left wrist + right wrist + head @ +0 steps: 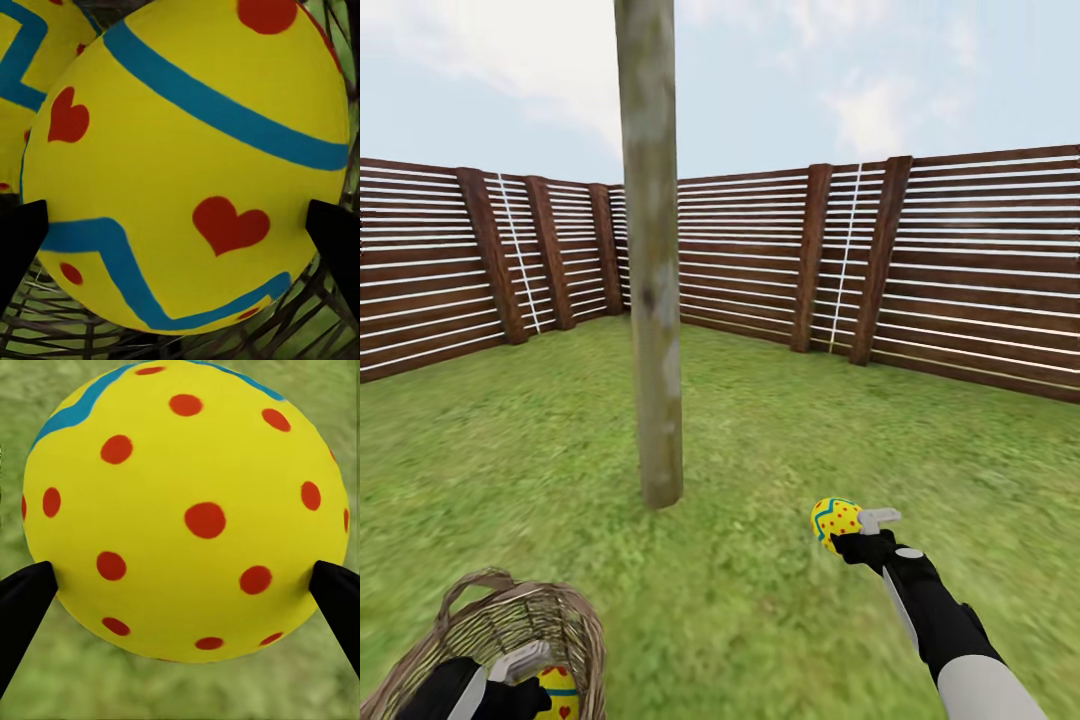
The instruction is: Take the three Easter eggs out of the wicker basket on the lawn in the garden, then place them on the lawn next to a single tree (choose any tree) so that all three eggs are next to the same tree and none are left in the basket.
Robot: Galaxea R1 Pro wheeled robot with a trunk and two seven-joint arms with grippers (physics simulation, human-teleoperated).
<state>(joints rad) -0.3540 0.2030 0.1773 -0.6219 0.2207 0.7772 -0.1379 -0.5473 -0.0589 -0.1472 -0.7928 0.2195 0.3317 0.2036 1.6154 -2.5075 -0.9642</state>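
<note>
The tree's pale trunk (656, 300) rises from the lawn (760, 420) straight ahead. My right gripper (852, 532) is shut on a yellow Easter egg with red dots (834, 521), held above the grass right of the trunk. The right wrist view shows that egg (187, 510) pinched between the black fingertips (26, 596). The wicker basket (480, 625) sits at the lower left. My left gripper (530, 690) reaches into it and is shut on a heart-patterned egg (195, 150). A second egg (26, 52) lies beside it in the basket.
A dark brown slatted fence (760, 250) encloses the garden behind the tree and along both sides. Open grass spreads around the trunk's base (661, 490) and between the basket and my right arm (940, 620).
</note>
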